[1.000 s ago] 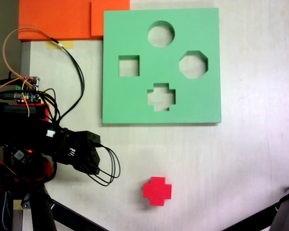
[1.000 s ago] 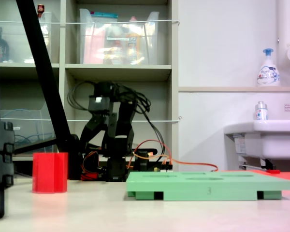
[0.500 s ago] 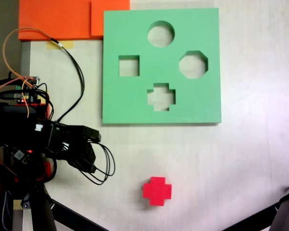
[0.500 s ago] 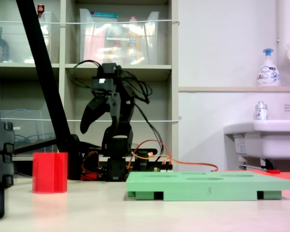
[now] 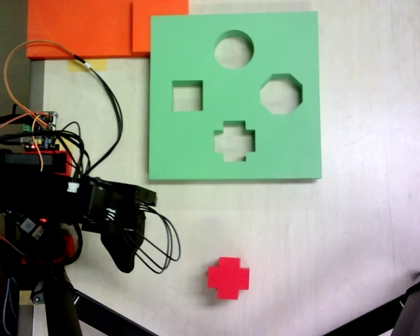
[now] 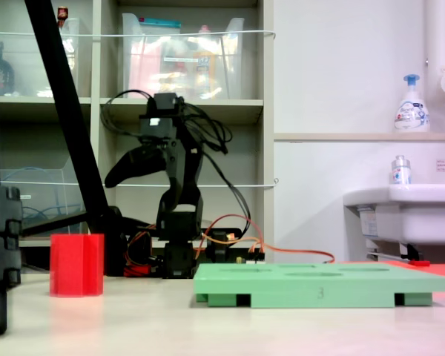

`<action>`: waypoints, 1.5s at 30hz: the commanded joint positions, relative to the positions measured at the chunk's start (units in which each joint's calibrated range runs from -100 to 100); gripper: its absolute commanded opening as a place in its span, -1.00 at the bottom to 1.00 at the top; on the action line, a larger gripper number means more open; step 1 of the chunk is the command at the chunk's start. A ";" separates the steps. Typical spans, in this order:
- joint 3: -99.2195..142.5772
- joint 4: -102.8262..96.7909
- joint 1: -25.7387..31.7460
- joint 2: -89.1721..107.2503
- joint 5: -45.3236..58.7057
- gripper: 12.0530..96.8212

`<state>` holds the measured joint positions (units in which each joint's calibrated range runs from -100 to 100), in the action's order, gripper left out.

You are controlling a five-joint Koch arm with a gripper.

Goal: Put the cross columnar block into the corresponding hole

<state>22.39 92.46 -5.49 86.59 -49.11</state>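
Observation:
The cross columnar block (image 5: 228, 277) is a bright red plus-shaped foam piece standing upright on the pale table, below the green foam board (image 5: 196, 140) in the top-down fixed view. Its corresponding hole (image 5: 234, 141) is the plus-shaped cutout near the board's lower edge. In the side-on fixed view the block (image 6: 76, 265) stands left of the board (image 6: 319, 284). My gripper (image 5: 124, 262) is left of the block and well apart from it. It hangs high above the table (image 6: 111, 178), its black fingers spread apart and nothing held.
The board also has round (image 5: 234, 49), square (image 5: 187, 96) and octagonal (image 5: 281, 94) cutouts. Orange foam sheets (image 5: 91, 28) lie at the top left. Loose black and orange cables (image 5: 105, 98) trail beside the arm base. Black tripod legs (image 5: 413, 308) cross the bottom corners.
The arm has raised its gripper a little and opened it wider. The block and board have not moved.

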 commanded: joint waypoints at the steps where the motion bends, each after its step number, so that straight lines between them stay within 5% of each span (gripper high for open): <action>1: -5.64 1.76 0.05 -5.31 -0.73 0.66; 24: -44.03 -3.15 -1.95 -72.35 3.03 0.66; 45: -50.51 0.80 -5.32 -84.92 9.28 0.66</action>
<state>-24.64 91.39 -10.48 1.64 -40.90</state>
